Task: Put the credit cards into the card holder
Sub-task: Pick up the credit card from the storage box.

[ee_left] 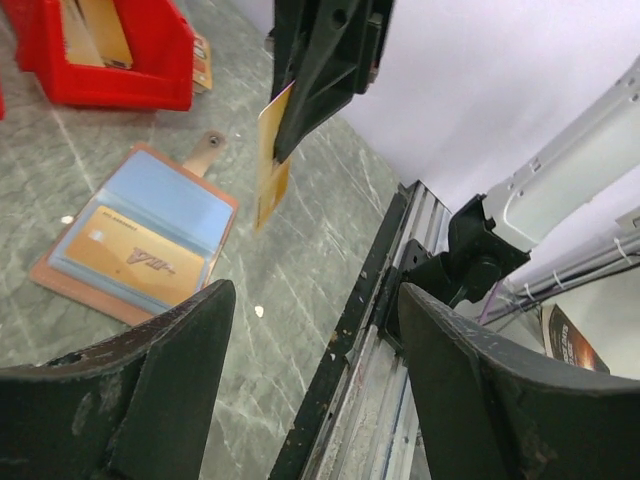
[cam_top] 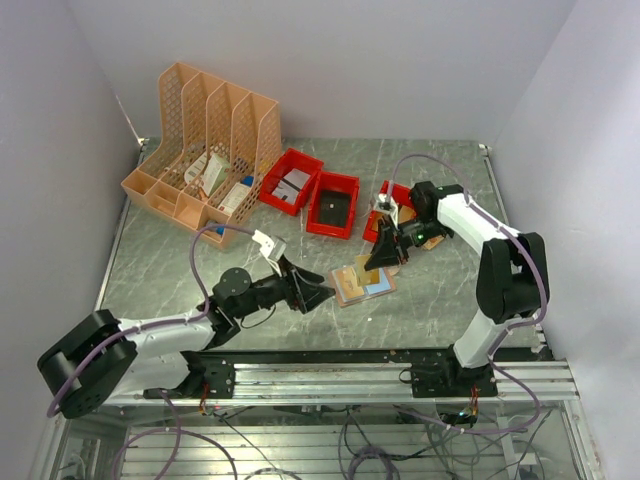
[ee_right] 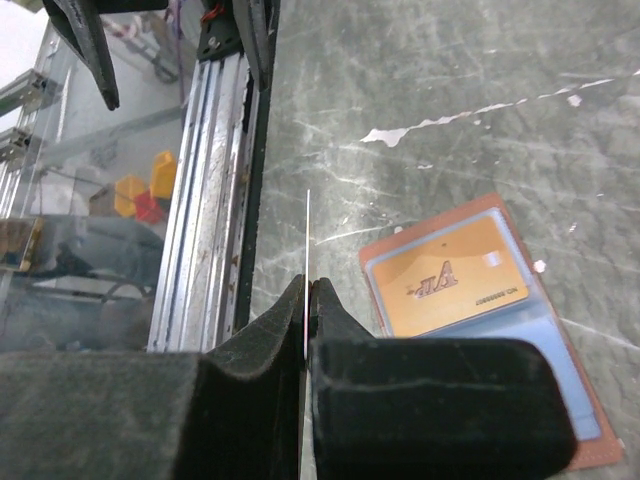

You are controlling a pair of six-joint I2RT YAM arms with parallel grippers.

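Orange card (ee_left: 270, 165) pinched edge-on in the right pincer (ee_right: 307, 300); left pincer (ee_left: 315, 295) gapes empty — unpinned, the card holder (ee_left: 140, 240) could skid as the card noses in.

Robot lab cell: plain white partition walls (cam_top: 400, 60) box in a grey marble-look worktop (cam_top: 430, 300), aluminium rail (cam_top: 330, 375) bolted along the near edge, loose cables (cam_top: 352, 440) underneath, red bins (cam_top: 333, 203), orange file rack (cam_top: 205, 150).
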